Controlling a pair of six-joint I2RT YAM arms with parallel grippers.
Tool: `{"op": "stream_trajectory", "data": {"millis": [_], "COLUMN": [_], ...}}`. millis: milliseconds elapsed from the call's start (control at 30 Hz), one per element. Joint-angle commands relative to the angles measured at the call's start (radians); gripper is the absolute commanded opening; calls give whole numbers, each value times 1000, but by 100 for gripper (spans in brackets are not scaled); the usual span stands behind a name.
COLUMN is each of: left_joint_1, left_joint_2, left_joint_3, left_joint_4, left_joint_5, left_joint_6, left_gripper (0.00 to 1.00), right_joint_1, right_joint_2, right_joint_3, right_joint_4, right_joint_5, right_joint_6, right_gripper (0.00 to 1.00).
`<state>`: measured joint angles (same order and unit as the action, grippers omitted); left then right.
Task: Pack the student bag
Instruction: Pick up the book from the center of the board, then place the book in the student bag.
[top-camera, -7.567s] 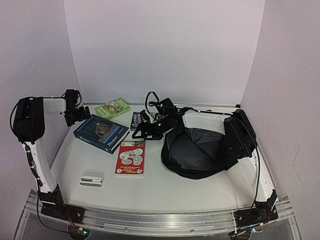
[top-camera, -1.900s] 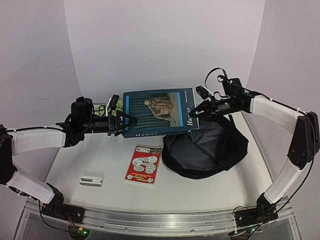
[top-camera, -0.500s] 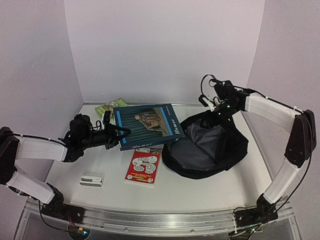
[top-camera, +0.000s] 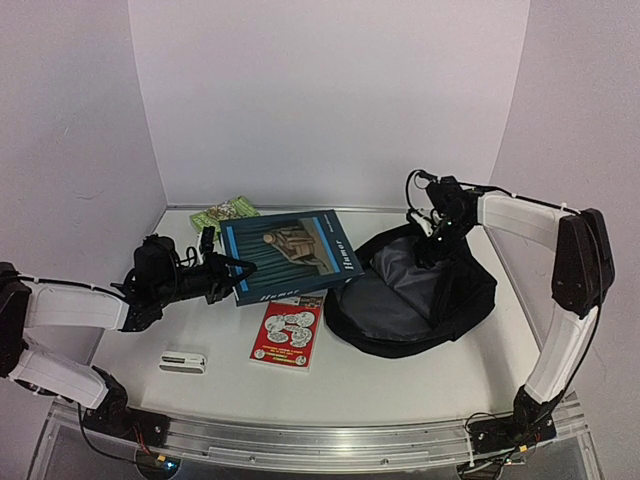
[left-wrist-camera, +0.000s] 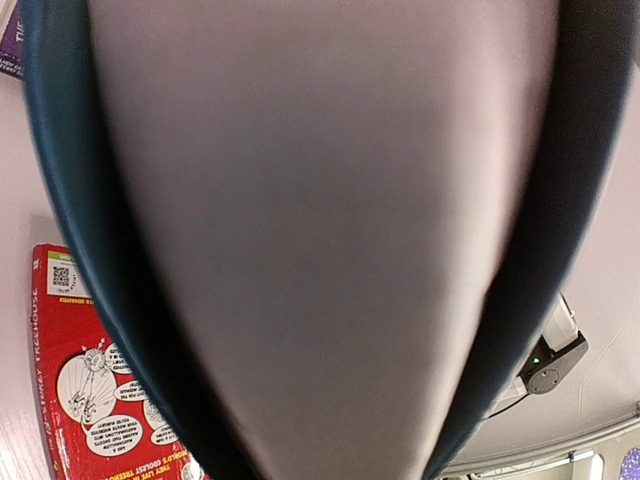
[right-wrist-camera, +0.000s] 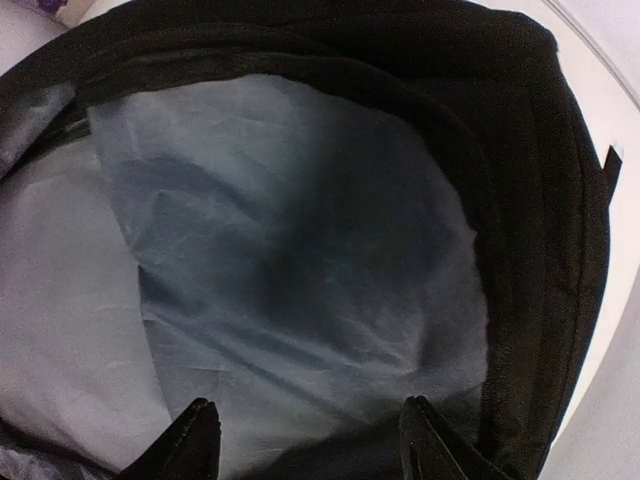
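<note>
I'm holding the blue hardcover book (top-camera: 290, 255), clamped in the left gripper (top-camera: 225, 270), near the black fabric backpack (top-camera: 400, 315); the right gripper (right-wrist-camera: 310, 425) gapes.

A robotics lab test cell: plain white panels (top-camera: 330, 100) box in a white worktop (top-camera: 400, 378) (on three sides), with an aluminium mounting rail (top-camera: 320, 438) along its near edge.

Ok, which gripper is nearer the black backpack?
Right. The right gripper hangs over the open mouth of the backpack, jaws open; the left gripper is off to its left, clamped on the blue book.
</note>
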<state>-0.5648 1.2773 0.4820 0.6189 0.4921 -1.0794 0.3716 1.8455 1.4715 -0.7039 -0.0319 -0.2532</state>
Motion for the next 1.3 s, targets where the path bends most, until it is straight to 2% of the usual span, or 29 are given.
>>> {"op": "stream_trajectory", "data": {"millis": [0,133,267,333,433,533,633,733,833,867,1067,1267], "left_joint_1": [-6,-6,-6,-6,-6,-6,-6,-6,-6,-6,-21,-42], "left_joint_2": [-38,-39,-43,-45,-49,-50,-50,-49,-46,-43,-22,-9], "left_joint_3": [-1,-1,-4,-7,-11,-14,-15,-20,-23,-22,-13,-6], "left_joint_4": [43,39,33,31,30,28,27,28,28,27,32,17], "left_joint_5": [-17,-19,-22,-24,-26,-24,-23,-22,-14,-8,41,102], "left_joint_6": [1,3,7,10,11,13,15,15,13,14,24,27], "left_gripper": [7,7,7,6,7,7,7,7,7,7,6,6], "right_joint_1": [89,116,122,134,150,150,150,152,152,152,152,150], "right_joint_2": [-36,-14,20,36,59,96,128,143,133,117,-26,-100], "right_joint_3": [-46,-83,-122,-138,-160,-166,-172,-182,-178,-175,-109,-32], "right_joint_4": [12,32,54,68,107,134,151,158,158,157,119,109], "right_joint_5": [-14,23,22,29,99,147,162,170,184,177,42,6], "right_joint_6": [4,-3,-5,-5,-17,-26,-31,-35,-33,-27,46,108], "right_gripper": [57,51,50,53,62,61,50,34,4,0,0,0]}}
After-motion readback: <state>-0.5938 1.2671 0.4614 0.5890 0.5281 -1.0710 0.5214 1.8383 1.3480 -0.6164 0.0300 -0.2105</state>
